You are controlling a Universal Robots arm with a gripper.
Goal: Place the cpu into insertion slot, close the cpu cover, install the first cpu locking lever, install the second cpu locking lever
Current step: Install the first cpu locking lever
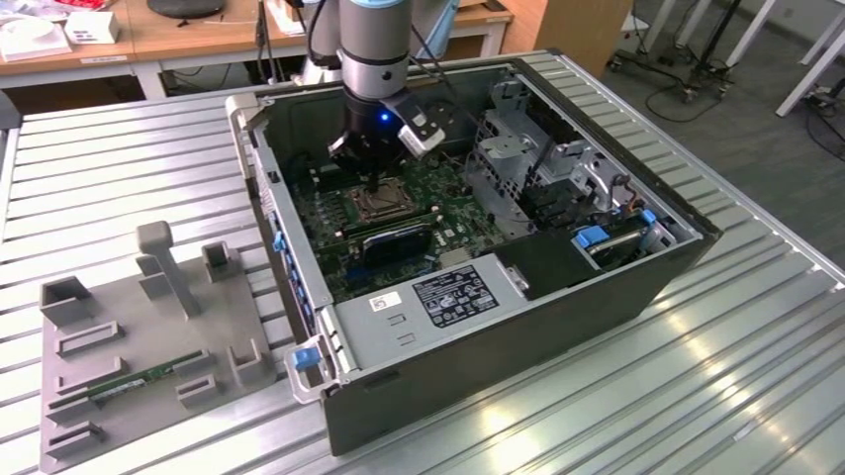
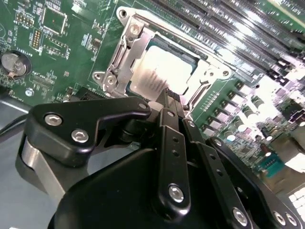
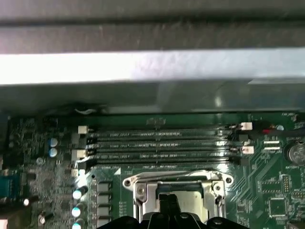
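where memory slots [image 3: 159,143] flank, cpu cover [image 2: 125,57] closed

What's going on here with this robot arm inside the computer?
A robot arm is working inside an open computer case lying on a metal table. Its gripper is down over the processor socket on the green motherboard. The chip sits in the socket, with the metal cover frame down around it. The jaws look closed together just above the chip.
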